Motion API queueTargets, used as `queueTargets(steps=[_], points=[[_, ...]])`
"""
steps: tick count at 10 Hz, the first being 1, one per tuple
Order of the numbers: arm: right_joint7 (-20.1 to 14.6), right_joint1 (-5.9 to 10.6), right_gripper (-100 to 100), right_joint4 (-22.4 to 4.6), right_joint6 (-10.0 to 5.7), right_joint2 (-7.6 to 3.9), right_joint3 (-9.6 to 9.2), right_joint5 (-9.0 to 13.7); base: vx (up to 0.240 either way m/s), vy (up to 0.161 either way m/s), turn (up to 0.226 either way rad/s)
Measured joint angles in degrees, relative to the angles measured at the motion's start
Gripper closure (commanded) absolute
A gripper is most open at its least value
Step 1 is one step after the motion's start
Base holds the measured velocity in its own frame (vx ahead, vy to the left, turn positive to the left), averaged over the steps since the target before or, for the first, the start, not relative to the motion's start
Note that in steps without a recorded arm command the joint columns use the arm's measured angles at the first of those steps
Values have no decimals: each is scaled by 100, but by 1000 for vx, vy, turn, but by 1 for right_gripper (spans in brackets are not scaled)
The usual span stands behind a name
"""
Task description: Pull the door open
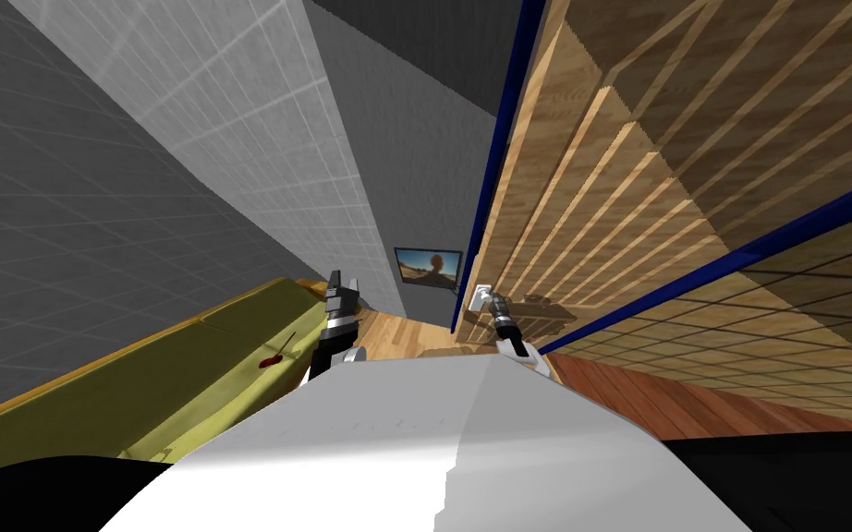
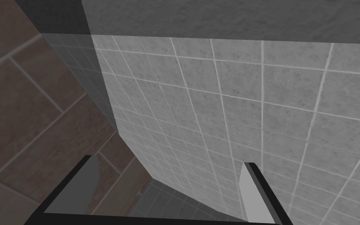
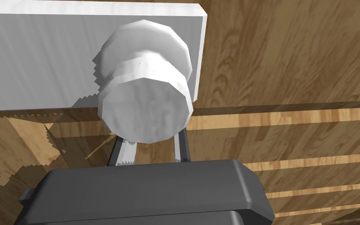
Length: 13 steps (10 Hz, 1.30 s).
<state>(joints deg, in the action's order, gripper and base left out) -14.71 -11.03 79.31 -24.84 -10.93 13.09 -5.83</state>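
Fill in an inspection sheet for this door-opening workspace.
Surface: wood-plank floor.
Job's things: slatted wooden door in a blue frame; white round knob on a white plate.
Clutter: small red object on olive-yellow furniture.
Grippers: right gripper shut on the knob, its tips hidden behind it; left gripper open, facing a grey tiled wall.
Cables: nothing seen.
Surroundings: grey tiled wall; framed picture beyond.

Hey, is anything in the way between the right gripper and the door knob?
Nothing visible does. The right gripper is right up against the white knob on the wooden door, with no other thing between them.
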Motion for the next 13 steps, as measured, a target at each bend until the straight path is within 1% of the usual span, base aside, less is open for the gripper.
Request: queueTargets(steps=[1, 2, 3, 4, 5, 6, 7, 8, 9, 11, 13], points=[[-123, -29, 100, 48, 26, 26, -35, 118, -57, -37, 111], [-275, -61, 100, 50, 36, 16, -75, 291, -44, -24, 50], [-393, -75, 100, 61, 56, 15, -104, 391, -46, -26, 68], [-531, -80, 100, 41, 55, 20, -135, 558, -40, -27, 59], [-651, -106, 100, 64, 72, -3, -164, 655, -49, -26, 76], [-792, -148, 100, 98, 75, 10, -198, 813, -70, -49, 116], [-933, -215, 100, 185, 108, 49, -246, 986, -66, -38, 85], [-1070, -217, 100, 183, 140, 32, -288, 1109, -69, -28, 90], [-1226, -236, -100, 198, 165, 24, -328, 1282, -73, -27, 13], [-1502, -252, -100, 226, 198, 5, -408, 1545, -77, 6, 31], [-1803, -264, -100, 273, 234, 14, -516, 1804, -102, 13, 17]])
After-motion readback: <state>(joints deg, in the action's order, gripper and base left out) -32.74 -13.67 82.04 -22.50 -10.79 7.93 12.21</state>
